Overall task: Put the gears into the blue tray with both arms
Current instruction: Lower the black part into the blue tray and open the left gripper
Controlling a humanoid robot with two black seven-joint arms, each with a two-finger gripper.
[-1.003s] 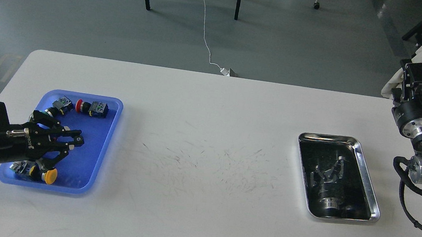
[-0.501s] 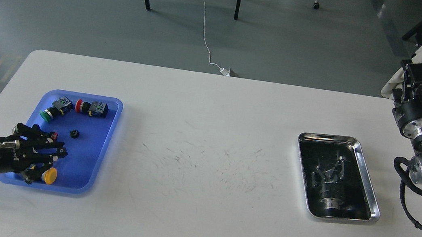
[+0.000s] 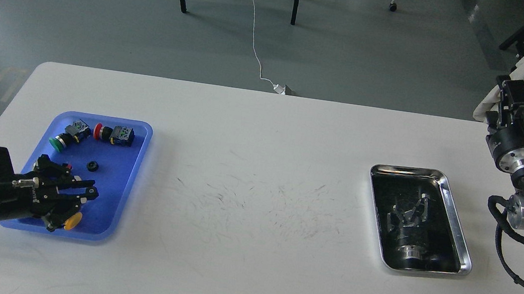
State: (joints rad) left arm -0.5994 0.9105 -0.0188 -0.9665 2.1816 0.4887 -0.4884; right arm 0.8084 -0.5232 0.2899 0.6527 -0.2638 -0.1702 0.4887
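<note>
The blue tray (image 3: pixel 128 185) sits at the table's left. One small black gear (image 3: pixel 92 165) lies on its floor near the middle, touching nothing. My left gripper (image 3: pixel 76 195) hovers over the tray's near end, just short of the gear, its claw fingers nearly closed and empty. My right arm stands at the table's far right edge, well away from both trays. Its gripper (image 3: pixel 512 98) is a small dark block pointing up and away; its fingers cannot be told apart.
Push-button switches share the blue tray: a green one (image 3: pixel 58 143) and a red one (image 3: pixel 98 131) at the far end, a yellow one (image 3: pixel 73 221) under my left gripper. A shiny silver tray (image 3: pixel 455 220) at the right shows dark reflections. A chair stands behind the right arm.
My left gripper pulled back toward the tray's near-left, then edged slightly right. The gear it covered a second ago now lies free on the tray floor. The right arm stayed put.
</note>
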